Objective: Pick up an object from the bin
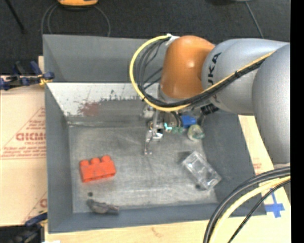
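Small blue thing [188, 120] and a pale round thing [196, 132] lie side by side on the floor of the grey metal bin [58, 151]. They sit toward the back, right of centre, and are the loose items nearest the gripper [148, 148]. Both are partly tucked under the robot's wrist and are too small to identify.

A crumpled clear plastic piece [199, 169] lies in front of them, near the right wall. A red toy brick [97, 169] with studs along its top edge lies well apart, on the left side of the floor. A small dark object [102, 207] rests against the front wall at the lower left. The middle of the floor is bare metal, and nothing stands between the gripper and any of these items.

The arm reaches in from the right, its orange cover and looped cables above the back of the bin. The gripper points down over bare floor near the centre, just left of the blue and pale things. Nothing can be seen in its grasp, and whether it is open or closed cannot be told.
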Tool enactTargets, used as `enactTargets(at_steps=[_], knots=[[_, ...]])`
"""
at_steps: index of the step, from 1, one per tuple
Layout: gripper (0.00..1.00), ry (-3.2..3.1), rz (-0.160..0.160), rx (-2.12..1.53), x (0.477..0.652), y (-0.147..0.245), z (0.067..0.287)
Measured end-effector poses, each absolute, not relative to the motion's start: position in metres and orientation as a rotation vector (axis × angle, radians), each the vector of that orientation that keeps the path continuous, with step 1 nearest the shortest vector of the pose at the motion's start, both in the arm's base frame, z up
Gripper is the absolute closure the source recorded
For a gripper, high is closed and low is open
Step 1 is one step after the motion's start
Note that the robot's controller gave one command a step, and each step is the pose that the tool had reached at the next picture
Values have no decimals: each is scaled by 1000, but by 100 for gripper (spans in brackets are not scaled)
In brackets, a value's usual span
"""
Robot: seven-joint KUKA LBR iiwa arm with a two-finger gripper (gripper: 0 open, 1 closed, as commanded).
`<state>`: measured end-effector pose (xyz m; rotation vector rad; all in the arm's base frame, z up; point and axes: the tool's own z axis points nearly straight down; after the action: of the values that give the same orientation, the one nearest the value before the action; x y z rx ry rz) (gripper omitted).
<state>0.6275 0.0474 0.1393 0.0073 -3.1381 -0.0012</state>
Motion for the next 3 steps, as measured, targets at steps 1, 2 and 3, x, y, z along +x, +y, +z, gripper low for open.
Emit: enactTargets(at_steps=[1,2,3], knots=[[0,-3133,-4,-158,559,116,112],[0,-3128,-5,-366,553,190,73],[100,-3136,-12,-372,557,188,76]])
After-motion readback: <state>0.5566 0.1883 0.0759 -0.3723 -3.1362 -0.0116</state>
